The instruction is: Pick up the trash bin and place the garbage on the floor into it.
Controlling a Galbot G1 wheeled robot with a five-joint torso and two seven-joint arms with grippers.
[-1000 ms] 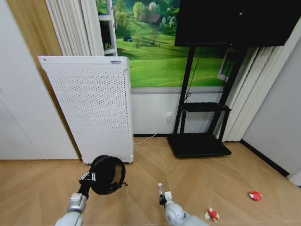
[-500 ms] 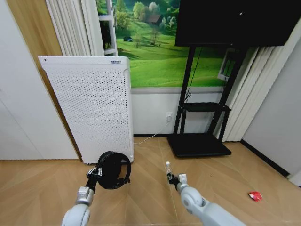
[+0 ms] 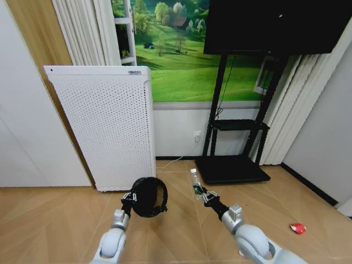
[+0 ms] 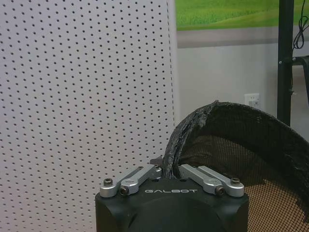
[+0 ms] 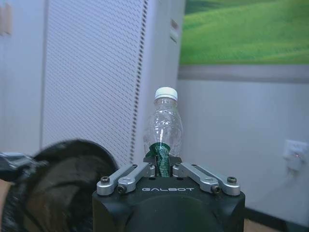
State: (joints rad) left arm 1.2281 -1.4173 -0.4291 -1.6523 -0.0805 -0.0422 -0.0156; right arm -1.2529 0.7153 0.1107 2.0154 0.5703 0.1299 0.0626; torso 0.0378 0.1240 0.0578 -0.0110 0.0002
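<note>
The right hand (image 3: 199, 190) is closed on the clear plastic bottle (image 3: 194, 181), gripping it at the green label with the white cap pointing away from the wrist, up and forward toward the far wall. The left hand (image 3: 131, 197) is clamped on the rim of the black trash bin (image 3: 149, 197), one finger inside the mesh and one outside, and holds the bin clear of the floor (image 3: 49, 220), tipped so its round mouth faces roughly back toward the robot. Bottle and bin hang at about the same height in front of the white perforated appliance (image 3: 113, 126), close together but not touching; the bin lies to the left of the bottle, and the right wrist view shows its dark mouth just beside the hand. By these frames, the coming move turns on carrying the bottle sideways over that opening, its long axis now running past the rim rather than into it. Both arms are stretched well forward. One red wrapper (image 3: 297, 228) lies on the parquet well off to the right, near the dark strip along that edge of the floor.
</note>
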